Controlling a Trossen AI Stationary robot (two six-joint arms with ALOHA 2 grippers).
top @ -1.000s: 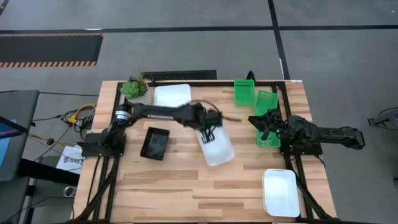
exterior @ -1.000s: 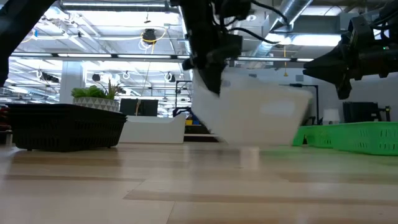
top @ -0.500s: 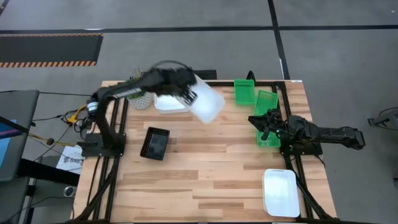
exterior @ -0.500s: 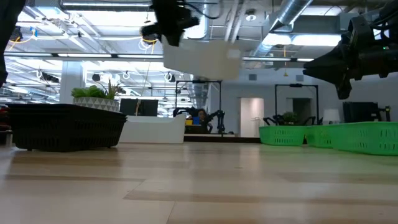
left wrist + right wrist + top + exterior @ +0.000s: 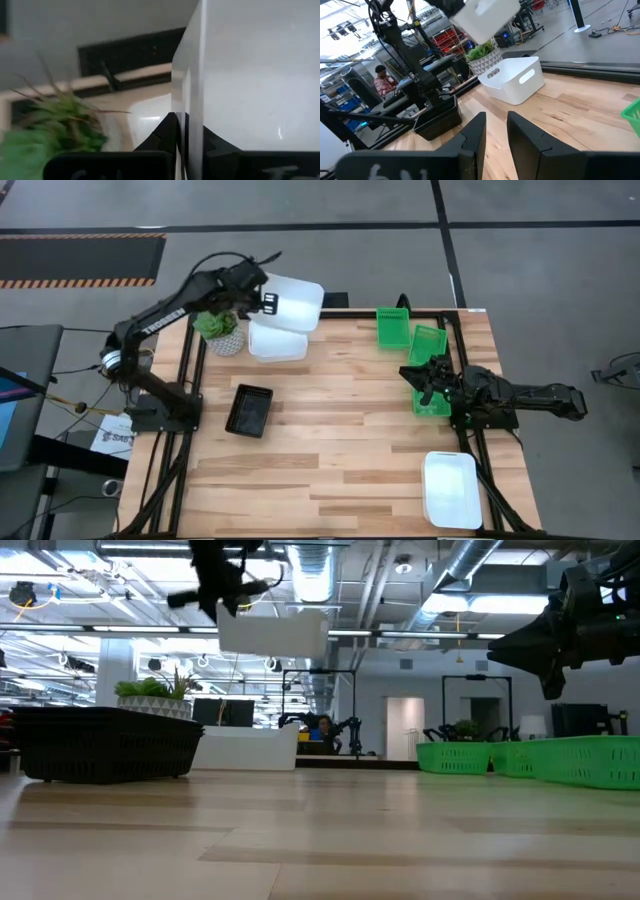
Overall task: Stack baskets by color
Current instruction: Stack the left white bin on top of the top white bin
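My left gripper (image 5: 266,302) is shut on a white basket (image 5: 293,302) and holds it in the air over a second white basket (image 5: 277,342), which sits on its base at the far left beside a potted plant (image 5: 215,323). On the table also stand a black basket (image 5: 250,410), three green baskets (image 5: 393,327) (image 5: 428,343) (image 5: 432,402) at the far right, and a third white basket (image 5: 451,488) at the near right. My right gripper (image 5: 425,373) waits open over the green baskets, touching nothing. My left gripper pinches the white basket's end wall (image 5: 194,107) between its two fingers, one finger (image 5: 170,132) on one face of the wall and the other (image 5: 216,145) on the opposite face. The fingers slant down from the table's left. The basket (image 5: 272,632) hangs about level, clear of everything.
The middle and the near left of the wooden tabletop (image 5: 330,440) carry nothing. A dark frame rail (image 5: 300,301) runs along the far edge. A person (image 5: 382,80) sits in the room beyond the table.
My left gripper has swung from the table's middle toward the far left corner, rising and rolling on the way, still shut on the white basket. The basket has gone from low over the table to high above the white basket beside the plant.
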